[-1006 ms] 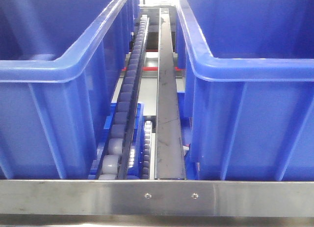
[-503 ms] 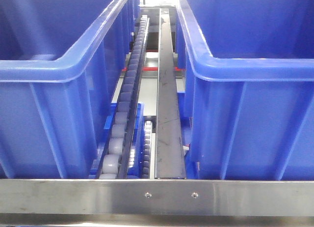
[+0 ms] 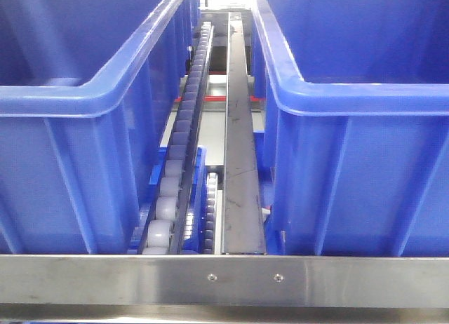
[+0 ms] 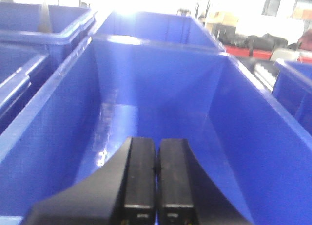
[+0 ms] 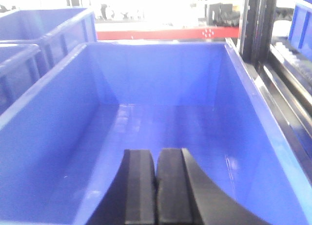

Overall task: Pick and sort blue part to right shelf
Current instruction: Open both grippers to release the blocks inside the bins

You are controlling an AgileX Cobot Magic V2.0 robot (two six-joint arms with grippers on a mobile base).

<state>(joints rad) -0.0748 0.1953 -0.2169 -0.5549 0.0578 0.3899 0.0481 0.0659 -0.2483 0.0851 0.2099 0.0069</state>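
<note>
Blue bins [image 3: 84, 92] flank the right shelf [image 3: 242, 149]; both grippers' jaws pressed together, holding nothing

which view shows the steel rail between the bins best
The front-facing view: the flat steel rail runs down the middle between the two blue bins, beside the roller track, seen along its whole length. The left wrist view shows only a short piece of it. The right wrist view shows only dark rack framing at its right edge.
</note>
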